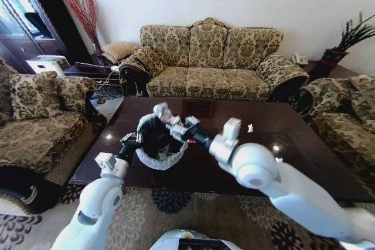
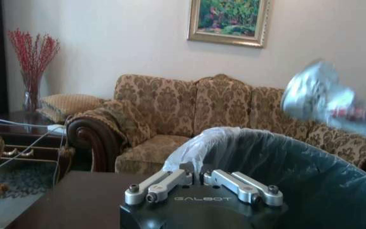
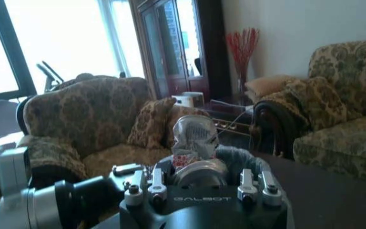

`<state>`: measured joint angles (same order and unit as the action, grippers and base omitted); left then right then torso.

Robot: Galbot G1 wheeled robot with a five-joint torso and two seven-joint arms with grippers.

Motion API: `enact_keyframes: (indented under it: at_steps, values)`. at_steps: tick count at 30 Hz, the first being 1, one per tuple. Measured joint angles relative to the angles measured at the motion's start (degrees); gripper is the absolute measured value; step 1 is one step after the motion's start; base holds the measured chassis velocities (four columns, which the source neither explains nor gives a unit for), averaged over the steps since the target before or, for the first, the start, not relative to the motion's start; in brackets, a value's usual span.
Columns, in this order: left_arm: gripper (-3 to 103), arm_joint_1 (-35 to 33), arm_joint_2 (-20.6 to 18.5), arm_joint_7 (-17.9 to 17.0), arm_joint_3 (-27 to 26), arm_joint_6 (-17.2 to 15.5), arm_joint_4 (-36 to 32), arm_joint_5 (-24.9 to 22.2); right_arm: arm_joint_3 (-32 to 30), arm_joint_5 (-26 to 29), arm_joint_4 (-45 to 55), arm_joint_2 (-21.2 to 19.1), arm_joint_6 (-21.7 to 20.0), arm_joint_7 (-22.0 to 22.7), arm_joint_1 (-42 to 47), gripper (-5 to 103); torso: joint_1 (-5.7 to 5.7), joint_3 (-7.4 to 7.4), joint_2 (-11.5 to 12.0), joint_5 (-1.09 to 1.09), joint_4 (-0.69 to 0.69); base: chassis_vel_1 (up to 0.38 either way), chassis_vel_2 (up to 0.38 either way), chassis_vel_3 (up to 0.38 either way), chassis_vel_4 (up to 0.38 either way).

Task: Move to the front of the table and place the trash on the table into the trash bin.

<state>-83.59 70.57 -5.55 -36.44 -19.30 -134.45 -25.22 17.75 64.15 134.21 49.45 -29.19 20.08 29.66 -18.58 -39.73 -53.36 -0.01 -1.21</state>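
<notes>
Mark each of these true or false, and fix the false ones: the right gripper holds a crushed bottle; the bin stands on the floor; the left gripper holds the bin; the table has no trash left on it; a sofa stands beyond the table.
1. The right gripper holds a crushed bottle. True: its fingers are shut on it, over the trash bin.
2. The bin stands on the floor. False: it is up over the table.
3. The left gripper holds the bin. True: it grips the lined rim on the bin's left side.
4. The table has no trash left. False: white paper wads still lie on its right part.
5. A sofa stands beyond the table. True.
</notes>
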Motion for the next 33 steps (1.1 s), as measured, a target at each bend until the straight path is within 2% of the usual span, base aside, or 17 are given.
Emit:
enact_keyframes:
  at_steps: [2, 5, 6, 9, 10, 11, 13, 17, 20, 22, 23, 26, 33]
  values:
    - [3, 0.0, 0.1, 0.0, -0.2, 0.0, 0.0, 0.0, 0.5, -2.4, -1.3, -0.1, -0.1, -1.1, 0.5, 65, 0.01, 0.0, 0.0, 0.0, 0.0, 0.0, 0.0, 0.0, 0.0]
    - [3, 0.1, 0.4, 0.0, -0.2, 0.0, -0.1, 0.0, 0.5, -3.1, -2.1, 0.0, -0.1, -1.4, 0.5, 70, 0.0, 0.0, 0.0, 0.0, 0.0, 0.0, 0.0, 0.0, 0.0]
    - [3, 0.1, 0.5, 0.0, -0.2, -0.1, -0.1, 0.0, 0.6, -3.6, -2.4, 0.0, -0.1, -1.5, 0.6, 81, 0.0, 0.0, 0.0, 0.0, 0.0, 0.0, 0.0, 0.0, 0.0]
    - [3, 0.1, 0.7, -0.1, -0.2, -0.1, -0.1, 0.0, 0.7, -5.6, -2.9, 0.2, 0.3, -1.6, 0.6, 81, 0.0, 0.0, 0.0, 0.0, 0.0, 0.0, 0.0, 0.0, 0.0]
    - [3, 0.1, 0.7, -0.1, -0.2, -0.1, -0.2, 0.0, 0.1, -6.8, -3.5, 0.5, 1.1, -1.6, 0.6, 91, 0.0, 0.0, 0.0, 0.0, 0.0, 0.0, 0.0, 0.0, 0.0]
    - [3, 0.1, 0.7, -0.1, -0.2, -0.1, -0.2, 0.0, 0.1, -6.8, -3.5, 0.5, 1.1, -1.6, 0.6, 91, 0.0, 0.0, 0.0, 0.0, 0.0, 0.0, 0.0, 0.0, 0.0]
    - [3, 0.0, 0.5, -0.1, -0.5, -0.1, -0.2, -0.1, -2.3, -8.4, -4.5, 0.9, 2.6, -1.0, 0.3, 98, 0.01, 0.0, 0.0, 0.01, 0.0, 0.0, 0.0, 0.0, 0.0]
    - [3, 0.1, 0.4, -0.2, -1.2, 0.0, -0.2, -0.5, -6.9, -9.2, -5.7, 0.0, 4.2, 2.4, 0.1, 100, 0.0, 0.0, 0.0, 0.0, -0.01, 0.0, 0.0, 0.0, 0.0]
    - [3, 0.3, 0.4, -0.8, -1.8, 0.1, -0.5, -1.5, -9.5, -11.8, -7.0, -1.4, 4.3, 4.2, 1.9, 100, 0.0, 0.0, 0.0, -0.01, -0.01, 0.0, 0.0, 0.0, 0.0]
    - [3, 0.9, 0.2, -1.5, -2.9, 0.2, -1.2, -2.8, -11.7, -16.0, -9.3, -2.2, 4.3, 5.5, 5.0, 100, 0.0, 0.0, 0.0, 0.01, 0.02, 0.0, 0.0, 0.0, 0.0]
    - [3, 0.9, 0.2, -1.5, -2.9, 0.2, -1.2, -2.8, -11.7, -16.0, -9.3, -2.2, 4.3, 5.5, 5.0, 100, 0.0, 0.0, 0.0, 0.01, 0.02, 0.0, 0.0, 0.0, 0.0]
    - [3, 1.4, -0.9, -2.2, -4.2, 0.3, -1.8, -4.2, -13.6, -18.0, -13.1, -1.2, 4.2, 6.8, 8.1, 100, 0.0, 0.0, 0.0, 0.03, 0.01, 0.0, 0.0, 0.0, 0.0]
    - [3, 1.4, -1.7, -2.3, -4.8, 0.5, -2.3, -4.9, -14.4, -20.3, -19.9, 1.3, 4.9, 6.4, 9.5, 100, 0.01, 0.01, 0.0, 0.01, 0.0, 0.0, 0.0, 0.0, 0.0]
